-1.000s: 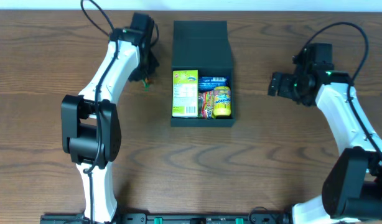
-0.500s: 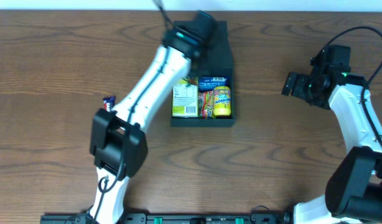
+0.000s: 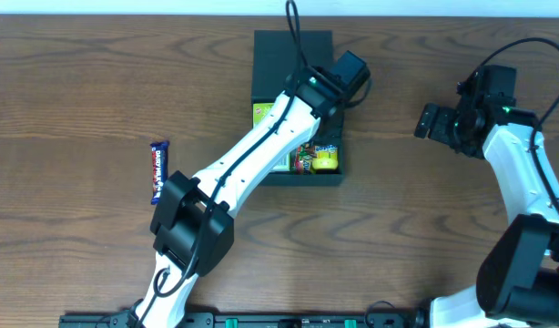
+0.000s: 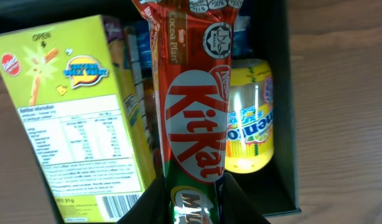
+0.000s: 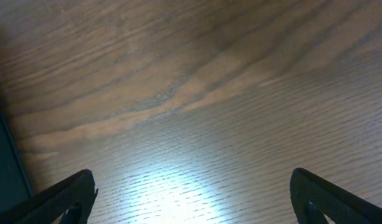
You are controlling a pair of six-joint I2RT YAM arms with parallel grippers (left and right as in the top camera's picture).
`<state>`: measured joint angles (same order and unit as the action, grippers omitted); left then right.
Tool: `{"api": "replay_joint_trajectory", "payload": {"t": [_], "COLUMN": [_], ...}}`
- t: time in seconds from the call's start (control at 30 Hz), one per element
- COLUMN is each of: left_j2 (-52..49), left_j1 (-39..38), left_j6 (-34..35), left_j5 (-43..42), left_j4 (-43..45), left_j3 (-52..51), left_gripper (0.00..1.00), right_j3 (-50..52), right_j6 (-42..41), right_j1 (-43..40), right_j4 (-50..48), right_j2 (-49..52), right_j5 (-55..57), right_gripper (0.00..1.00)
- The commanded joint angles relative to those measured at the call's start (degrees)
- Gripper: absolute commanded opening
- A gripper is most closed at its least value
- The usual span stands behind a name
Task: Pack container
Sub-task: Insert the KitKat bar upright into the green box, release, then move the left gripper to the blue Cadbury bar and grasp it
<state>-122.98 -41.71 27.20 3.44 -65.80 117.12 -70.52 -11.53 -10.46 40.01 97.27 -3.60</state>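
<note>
Left arm swung over dark teal-green matte hinged-lid container (image 3: 292,56), far table centre. Left gripper (image 4: 192,194) clamped on red foil KitKat bar (image 4: 194,124). Lower into gap beside yellow cardboard carton (image 4: 73,106), then release. Right gripper (image 5: 191,193) spread wide, empty.

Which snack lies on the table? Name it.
The dark blue bar, left of the container; the yellow box and Mentos sit inside it, the KitKat in the left gripper.
</note>
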Motion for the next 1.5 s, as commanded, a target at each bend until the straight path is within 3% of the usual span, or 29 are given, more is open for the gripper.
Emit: {"api": "replay_joint_trajectory", "payload": {"t": [0.0, 0.33, 0.47, 0.7, 0.83, 0.97, 1.17, 1.33, 1.47], "left_j2": [0.1, 0.1, 0.1, 1.5, 4.8, 8.3, 11.6, 17.9, 25.2], "left_j1": [0.3, 1.0, 1.6, 4.7, 9.0, 16.9, 26.3, 32.5, 38.6], "left_j6": [1.8, 4.2, 3.7, 3.0, 3.3, 2.6, -4.3, -8.0, -17.2], "left_j5": [0.7, 0.0, 0.2, 5.7, 13.2, 13.5, 12.0, 11.5, 1.1], "left_j4": [-0.4, -1.0, 0.0, -3.4, -10.0, -16.4, -23.6, -20.2, -9.2], "left_j3": [1.1, 1.1, 1.3, 6.2, 8.6, 8.5, 8.1, -3.4, -20.6], "left_gripper": [0.2, 0.28, 0.41, 0.39, 0.43, 0.48, 0.48, 0.49, 0.54], "right_j3": [-0.6, -0.6, -0.6, -0.6, -0.6, -0.6, -0.6, -0.6, -0.6], "right_j6": [0.0, 0.0, 0.0, 0.0, 0.0, 0.0, 0.0, -0.7, -0.7], "right_j1": [-0.5, -0.5, -0.5, -0.5, -0.5, -0.5, -0.5, -0.4, -0.4], "right_j4": [0.1, 1.0, 1.2, 1.2, 1.2, 1.1, 1.0, 0.6, 0.3], "right_j2": [0.4, 0.4, 0.4, 0.4, 0.4, 0.4, 0.4, 0.4, 0.4], "right_j5": [0.3, 0.2, 0.2, 0.2, 0.2, 0.2, 0.1, -0.3, -0.7], "right_gripper": [0.99, 0.99, 0.99, 0.99, 0.99, 0.99, 0.99, 0.99, 0.99]}}
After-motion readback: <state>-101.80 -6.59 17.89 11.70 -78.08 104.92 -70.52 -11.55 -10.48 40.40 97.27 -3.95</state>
